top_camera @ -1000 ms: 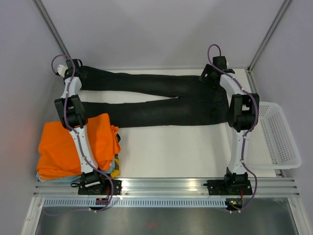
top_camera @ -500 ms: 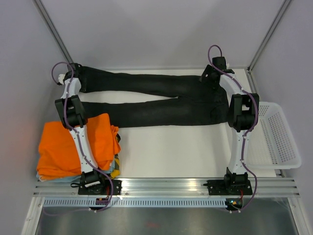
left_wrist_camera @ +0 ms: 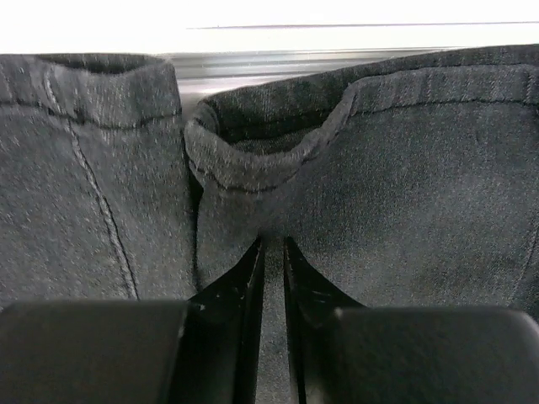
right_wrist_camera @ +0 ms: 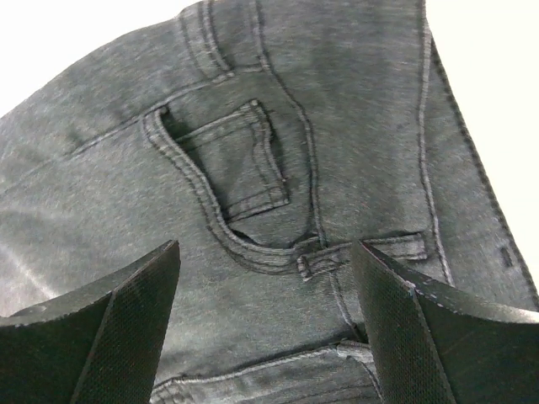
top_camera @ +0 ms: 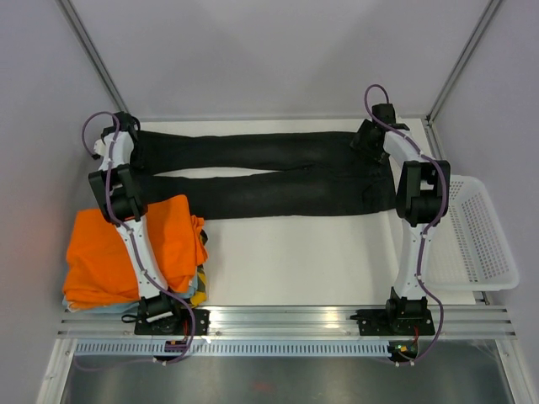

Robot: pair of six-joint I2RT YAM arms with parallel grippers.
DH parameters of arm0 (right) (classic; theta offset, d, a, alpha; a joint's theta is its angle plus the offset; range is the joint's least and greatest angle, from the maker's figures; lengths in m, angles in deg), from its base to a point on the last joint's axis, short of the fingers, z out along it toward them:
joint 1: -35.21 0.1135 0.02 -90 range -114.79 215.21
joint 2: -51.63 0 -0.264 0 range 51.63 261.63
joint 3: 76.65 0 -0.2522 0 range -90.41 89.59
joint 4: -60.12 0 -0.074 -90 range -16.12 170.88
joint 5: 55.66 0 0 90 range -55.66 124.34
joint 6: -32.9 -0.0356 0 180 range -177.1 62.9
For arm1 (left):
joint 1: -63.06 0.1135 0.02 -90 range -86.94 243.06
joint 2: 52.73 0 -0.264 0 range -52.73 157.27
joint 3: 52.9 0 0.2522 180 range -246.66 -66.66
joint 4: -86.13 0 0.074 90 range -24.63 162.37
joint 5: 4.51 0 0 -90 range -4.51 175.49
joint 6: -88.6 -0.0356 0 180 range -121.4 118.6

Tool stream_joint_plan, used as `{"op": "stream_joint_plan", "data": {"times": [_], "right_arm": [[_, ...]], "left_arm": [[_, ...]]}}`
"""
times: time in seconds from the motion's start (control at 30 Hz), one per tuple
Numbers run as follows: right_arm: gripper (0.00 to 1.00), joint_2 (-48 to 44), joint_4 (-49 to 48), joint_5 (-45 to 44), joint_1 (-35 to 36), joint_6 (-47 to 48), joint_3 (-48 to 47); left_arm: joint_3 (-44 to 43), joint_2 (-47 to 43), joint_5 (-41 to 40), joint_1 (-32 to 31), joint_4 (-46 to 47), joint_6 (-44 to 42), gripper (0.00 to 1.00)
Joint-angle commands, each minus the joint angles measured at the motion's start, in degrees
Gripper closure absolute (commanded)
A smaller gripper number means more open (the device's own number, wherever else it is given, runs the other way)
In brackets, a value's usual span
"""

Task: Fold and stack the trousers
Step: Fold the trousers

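The weak spot is the left gripper (left_wrist_camera: 271, 244). Its fingers stand narrow with no cloth between them, just short of the leg hem. It holds nothing yet. If it closes on the top layer alone, a lift would open the cuff or let the cloth slip out, and the leg would drop crooked.

The right gripper (right_wrist_camera: 265, 244) is spread wide and grips nothing, with a front pocket and a belt loop directly below it. If the left one pulls before this one closes, the trousers (top_camera: 269, 168) would likely skew or drag across the tabletop (top_camera: 295, 261). If it closes where it hangs, it may catch only the pocket edge.

A fold toward the arm bases could also brush the orange pile (top_camera: 101, 261) lying beside the left arm.

The trousers are black, faintly speckled denim, spread flat, with the two legs lying side by side. The cuffs lie under the left gripper and the waist under the right one. The seams are raised and the hems stand slightly open.
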Motion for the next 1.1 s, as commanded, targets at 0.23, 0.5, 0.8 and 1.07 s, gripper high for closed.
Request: {"op": "stream_joint_plan", "data": {"times": [0.23,0.5,0.8,1.07], "right_arm": [[0.12,-4.5,-1.4,8.4,-0.3,7.5,-5.3],[0.13,-12.0,-3.6,8.7,-0.3,5.4,0.1],[0.12,-21.9,-5.7,10.4,-0.3,5.0,14.2],[0.12,-26.9,-4.2,11.4,-0.3,4.3,20.1]], "left_arm": [[1.5,-10.2,4.5,0.9,16.3,-16.9,0.53],[3.9,-22.1,-3.3,-2.4,10.6,-18.7,0.33],[27.3,-35.0,-7.4,-0.8,-5.4,-3.5,0.25],[48.2,-43.7,1.2,0.7,1.7,0.6,0.24]]}}
